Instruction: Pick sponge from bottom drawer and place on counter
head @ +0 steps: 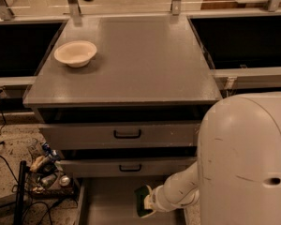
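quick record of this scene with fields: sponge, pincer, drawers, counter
sponge: dark green, inside the bottom drawer, at the end of the arm
pincer: low in the bottom drawer, right against the sponge
bottom drawer: pulled open, grey floor showing
upper drawers: two, grey with black handles, above the open one
counter: grey top, sponge not on it yet
bowl: cream, on the counter's rear left

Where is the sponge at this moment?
The sponge is at the bottom centre of the camera view, at the tip of the gripper, over the floor of the open bottom drawer.
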`<state>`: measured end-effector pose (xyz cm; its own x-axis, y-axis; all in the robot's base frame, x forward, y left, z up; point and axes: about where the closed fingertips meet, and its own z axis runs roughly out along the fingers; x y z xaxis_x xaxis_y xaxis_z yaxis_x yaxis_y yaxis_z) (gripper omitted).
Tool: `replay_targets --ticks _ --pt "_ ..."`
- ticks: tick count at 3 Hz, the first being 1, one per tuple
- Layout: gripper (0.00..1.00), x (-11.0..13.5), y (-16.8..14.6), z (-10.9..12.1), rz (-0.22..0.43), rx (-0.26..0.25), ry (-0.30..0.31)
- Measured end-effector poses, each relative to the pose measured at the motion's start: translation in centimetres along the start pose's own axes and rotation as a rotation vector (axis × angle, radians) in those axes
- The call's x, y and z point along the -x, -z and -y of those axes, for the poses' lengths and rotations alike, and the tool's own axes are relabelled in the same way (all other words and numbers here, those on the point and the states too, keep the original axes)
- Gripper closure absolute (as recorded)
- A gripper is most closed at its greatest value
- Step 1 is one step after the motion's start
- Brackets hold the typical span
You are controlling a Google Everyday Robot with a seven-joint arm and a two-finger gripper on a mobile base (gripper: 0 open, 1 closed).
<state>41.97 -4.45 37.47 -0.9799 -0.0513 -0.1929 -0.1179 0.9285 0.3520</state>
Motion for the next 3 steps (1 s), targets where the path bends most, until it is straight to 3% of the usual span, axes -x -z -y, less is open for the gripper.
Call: replay_targets --ticks 1,2,3 --pt "1.0 0.0 0.0 0.0 0.0 0.001 0.0" --pt "1.0 0.7 2.4 0.5 0.045 -0.022 -0.012" --pt "1.0 1.2 9.1 2.0 0.171 -0.11 -0.054"
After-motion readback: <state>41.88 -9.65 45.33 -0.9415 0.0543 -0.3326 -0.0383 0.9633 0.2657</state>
